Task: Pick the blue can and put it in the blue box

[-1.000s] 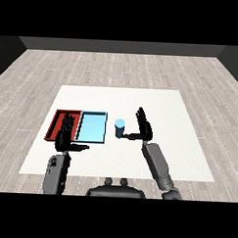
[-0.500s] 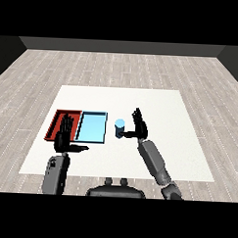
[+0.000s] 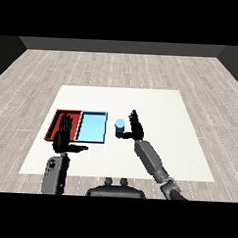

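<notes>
The blue can [image 3: 120, 127] stands upright on the white table, just right of the light blue tray [image 3: 91, 127]. My right hand [image 3: 135, 126] is right beside the can on its right side, fingers straight and pointing up, the thumb reaching toward the can's base. It does not curl round the can. My left hand [image 3: 62, 136] is raised over the near edge of the red tray [image 3: 57, 120], fingers straight, thumb out to the right. Both trays hold nothing.
The red tray and the light blue tray lie side by side at the table's left middle. The white table [image 3: 155, 108] stretches wide to the right and behind the can. Wooden floor surrounds it.
My right hand has moved left, closing the gap to the blue can. The left hand and the can have stayed where they were.
</notes>
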You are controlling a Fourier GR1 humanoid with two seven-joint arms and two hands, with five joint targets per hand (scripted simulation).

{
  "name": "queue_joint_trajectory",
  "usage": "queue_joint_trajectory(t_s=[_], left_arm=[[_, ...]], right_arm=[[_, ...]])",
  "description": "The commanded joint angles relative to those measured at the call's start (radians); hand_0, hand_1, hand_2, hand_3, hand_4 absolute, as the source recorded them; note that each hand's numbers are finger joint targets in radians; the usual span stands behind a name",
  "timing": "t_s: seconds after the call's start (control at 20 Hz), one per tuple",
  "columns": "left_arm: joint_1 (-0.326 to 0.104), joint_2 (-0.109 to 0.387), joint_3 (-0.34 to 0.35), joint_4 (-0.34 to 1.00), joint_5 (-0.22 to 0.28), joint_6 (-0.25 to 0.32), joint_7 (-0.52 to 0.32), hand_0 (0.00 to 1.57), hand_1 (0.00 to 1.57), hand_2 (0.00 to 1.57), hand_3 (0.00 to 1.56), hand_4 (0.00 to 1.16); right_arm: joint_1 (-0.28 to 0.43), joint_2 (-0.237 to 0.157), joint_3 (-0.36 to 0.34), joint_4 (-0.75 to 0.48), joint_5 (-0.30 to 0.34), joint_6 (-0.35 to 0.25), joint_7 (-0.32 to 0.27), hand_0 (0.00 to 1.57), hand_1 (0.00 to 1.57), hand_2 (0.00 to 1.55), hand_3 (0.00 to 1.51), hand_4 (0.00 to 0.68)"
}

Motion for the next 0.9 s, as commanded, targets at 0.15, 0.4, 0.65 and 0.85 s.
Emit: queue_joint_trajectory(t_s=[0.15, 0.4, 0.65, 0.85], left_arm=[[0.034, 0.029, 0.016, -0.020, 0.015, -0.035, 0.000, 0.00, 0.00, 0.00, 0.00, 0.00], [0.044, 0.033, 0.030, -0.019, 0.034, -0.045, 0.003, 0.00, 0.00, 0.00, 0.00, 0.00], [0.011, 0.030, 0.027, -0.008, 0.023, -0.031, 0.014, 0.00, 0.00, 0.00, 0.00, 0.00], [0.065, -0.026, -0.025, -0.068, -0.017, 0.009, -0.003, 0.00, 0.00, 0.00, 0.00, 0.00]], right_arm=[[-0.092, 0.000, 0.076, 0.261, -0.152, 0.037, -0.167, 0.00, 0.00, 0.00, 0.00, 0.000], [-0.131, 0.000, 0.026, 0.320, -0.166, 0.103, -0.170, 0.00, 0.00, 0.00, 0.00, 0.000], [-0.265, 0.000, 0.149, 0.356, -0.296, 0.001, -0.139, 0.00, 0.00, 0.00, 0.00, 0.000], [-0.262, 0.000, 0.263, 0.373, -0.426, -0.016, -0.178, 0.00, 0.00, 0.00, 0.00, 0.000]])
